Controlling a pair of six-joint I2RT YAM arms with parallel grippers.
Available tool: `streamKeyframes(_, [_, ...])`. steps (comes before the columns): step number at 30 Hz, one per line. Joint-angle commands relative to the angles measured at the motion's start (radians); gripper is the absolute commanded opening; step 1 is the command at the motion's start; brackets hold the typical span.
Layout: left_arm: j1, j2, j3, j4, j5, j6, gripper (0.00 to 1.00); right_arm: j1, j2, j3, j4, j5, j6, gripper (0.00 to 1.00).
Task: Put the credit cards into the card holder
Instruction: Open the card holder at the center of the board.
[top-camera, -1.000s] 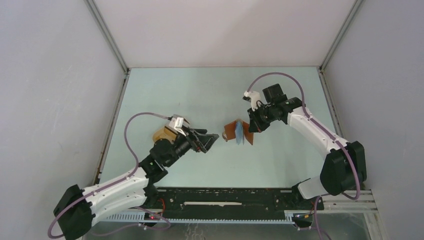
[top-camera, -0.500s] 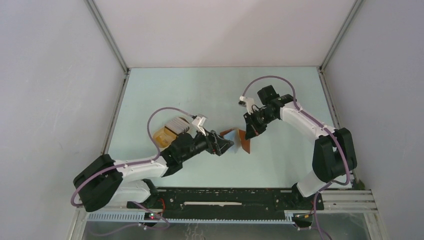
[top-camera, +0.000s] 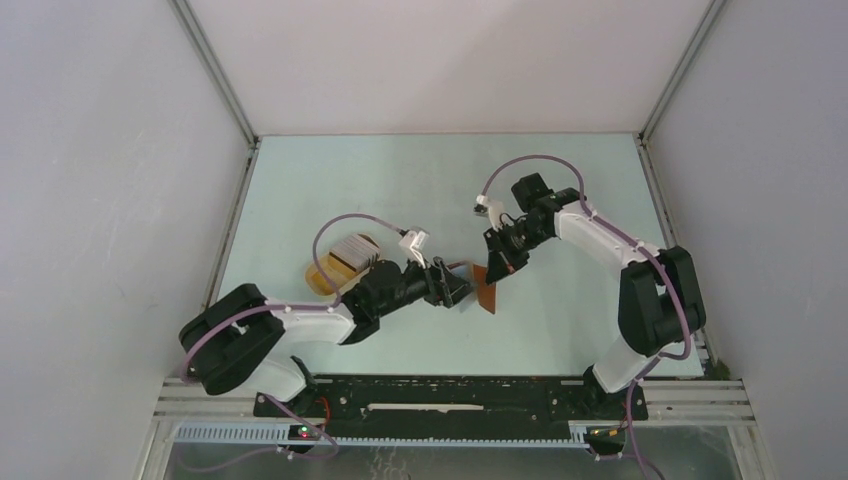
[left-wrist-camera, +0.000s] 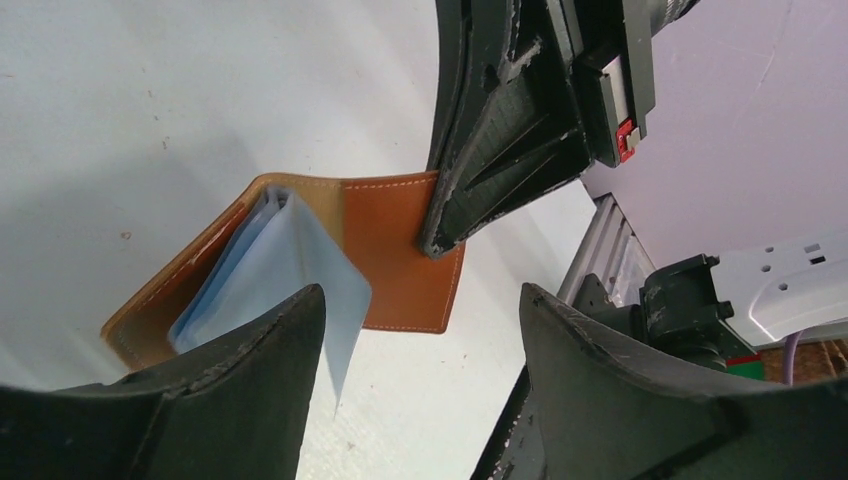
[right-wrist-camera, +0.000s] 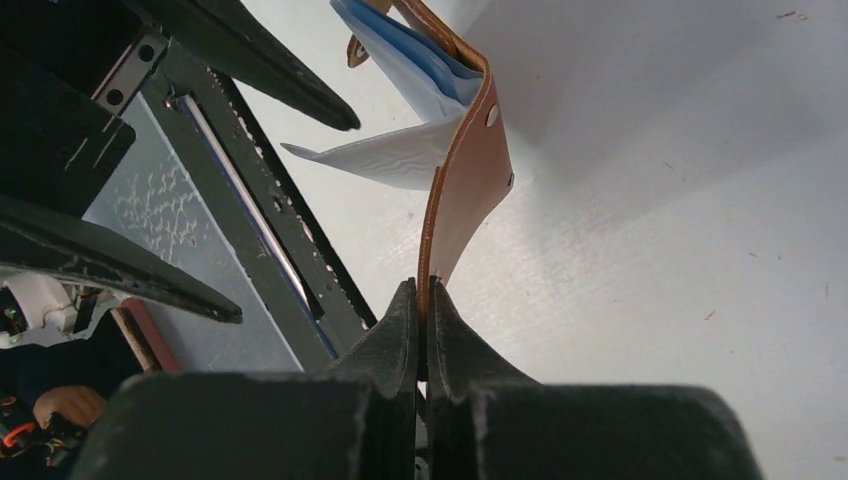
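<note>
The card holder (left-wrist-camera: 395, 245) is open near the middle of the table (top-camera: 400, 180), its bluish pockets fanned out and, as far as they show, empty. The right fingers (right-wrist-camera: 392, 345) are clenched on the edge of one leather flap. The left fingers (left-wrist-camera: 250, 380) are spread wide and released, straddling the pocket side and grasping nothing. The credit cards (top-camera: 352, 248) sit stacked in the tan tray (top-camera: 318, 280) well to the left, so seemingly no card is in yet.
</note>
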Motion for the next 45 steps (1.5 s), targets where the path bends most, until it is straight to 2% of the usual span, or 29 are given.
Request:
streamKeyframes(1, [-0.007, 0.033, 0.082, 0.032, 0.058, -0.029, 0.76, -0.002, 0.026, 0.052, -0.019, -0.062, -0.014, 0.0])
streamKeyframes(9, [-0.017, 0.115, 0.131, 0.085, 0.163, -0.102, 0.72, -0.007, 0.097, 0.065, -0.035, -0.114, -0.012, 0.01])
streamKeyframes(13, [-0.017, 0.164, 0.134, 0.1, 0.169, -0.127, 0.72, -0.019, 0.142, 0.075, -0.049, -0.13, -0.02, 0.14])
streamKeyframes(22, [-0.015, 0.262, 0.144, 0.126, 0.145, -0.132, 0.71, -0.056, 0.171, 0.091, -0.074, -0.097, -0.044, 0.5])
streamKeyframes(26, [-0.005, 0.302, 0.165, 0.132, 0.143, -0.131, 0.7, -0.074, 0.162, 0.093, -0.074, -0.081, -0.051, 0.58])
streamKeyframes(33, [0.01, 0.377, 0.214, 0.159, 0.19, -0.154, 0.65, -0.113, 0.156, 0.096, -0.074, -0.048, -0.055, 0.61])
streamKeyframes(39, [0.011, 0.396, 0.21, 0.169, 0.2, -0.177, 0.64, -0.164, 0.106, 0.093, -0.055, -0.101, -0.039, 0.61])
streamKeyframes(41, [0.011, 0.41, 0.213, 0.176, 0.204, -0.189, 0.61, -0.17, 0.089, 0.085, -0.034, -0.117, -0.027, 0.57])
streamKeyframes(45, [0.011, 0.432, 0.221, 0.185, 0.215, -0.208, 0.51, -0.18, 0.082, 0.078, -0.014, -0.201, -0.007, 0.44])
